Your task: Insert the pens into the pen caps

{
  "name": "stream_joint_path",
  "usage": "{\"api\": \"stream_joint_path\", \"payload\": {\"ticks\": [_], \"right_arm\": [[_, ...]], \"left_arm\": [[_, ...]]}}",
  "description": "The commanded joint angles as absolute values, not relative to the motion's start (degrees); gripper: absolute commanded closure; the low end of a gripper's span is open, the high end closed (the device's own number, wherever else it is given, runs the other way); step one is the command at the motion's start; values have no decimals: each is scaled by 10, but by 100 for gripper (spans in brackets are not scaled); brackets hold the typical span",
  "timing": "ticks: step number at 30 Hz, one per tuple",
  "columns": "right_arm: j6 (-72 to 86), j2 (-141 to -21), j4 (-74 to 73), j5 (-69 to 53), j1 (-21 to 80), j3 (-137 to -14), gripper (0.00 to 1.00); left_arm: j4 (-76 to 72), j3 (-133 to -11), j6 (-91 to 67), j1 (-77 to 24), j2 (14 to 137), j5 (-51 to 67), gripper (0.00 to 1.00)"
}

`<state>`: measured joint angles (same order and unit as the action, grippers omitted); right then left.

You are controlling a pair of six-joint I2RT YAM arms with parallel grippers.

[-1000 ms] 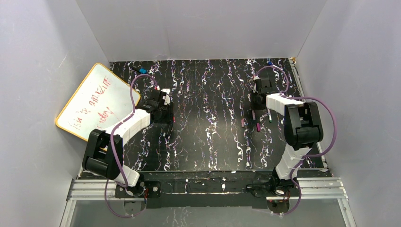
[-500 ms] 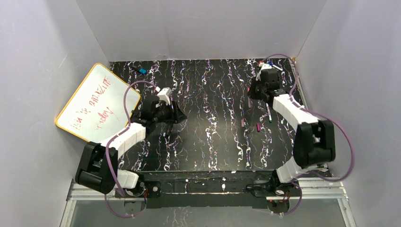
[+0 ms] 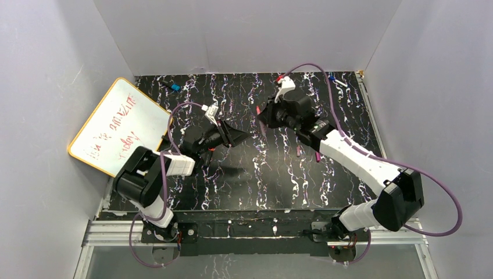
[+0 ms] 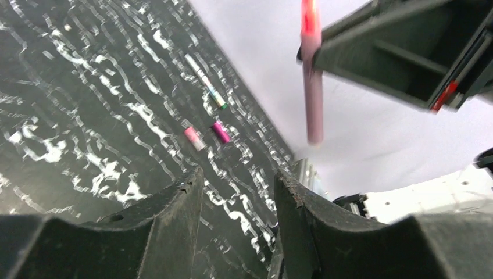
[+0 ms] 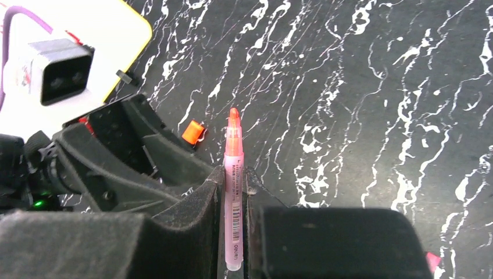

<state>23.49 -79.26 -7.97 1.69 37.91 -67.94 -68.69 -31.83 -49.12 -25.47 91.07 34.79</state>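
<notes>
- The black white-veined counter carries the loose parts. A yellow-framed whiteboard leans at its left edge.
- The right gripper is clamped on a slim pink plastic pen with a red-orange tip. It holds the pen above the counter with the tip out front, probably so that end can go into a cap.
- The left gripper faces it with its jaws apart and nothing between them.
- Only the left wrist view shows a white pen with a green end. Near it lie a pale pink cap and a magenta cap.
- The right wrist and top external views show a short red-orange tube cap just beside the left gripper. It seems to lie on the counter, and looks the likely match for the tip.
</notes>
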Motion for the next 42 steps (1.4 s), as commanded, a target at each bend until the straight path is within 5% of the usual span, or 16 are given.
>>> {"api": "stream_joint_path", "payload": {"ticks": [1, 34, 42], "right_arm": [[253, -780, -74, 67, 419, -703, 93], [249, -807, -41, 91, 481, -716, 94], [251, -802, -38, 94, 484, -705, 94]], "left_arm": [[-918, -324, -613, -256, 951, 369, 55], [-997, -362, -668, -274, 985, 384, 54], [-1001, -369, -661, -279, 994, 370, 75]]}}
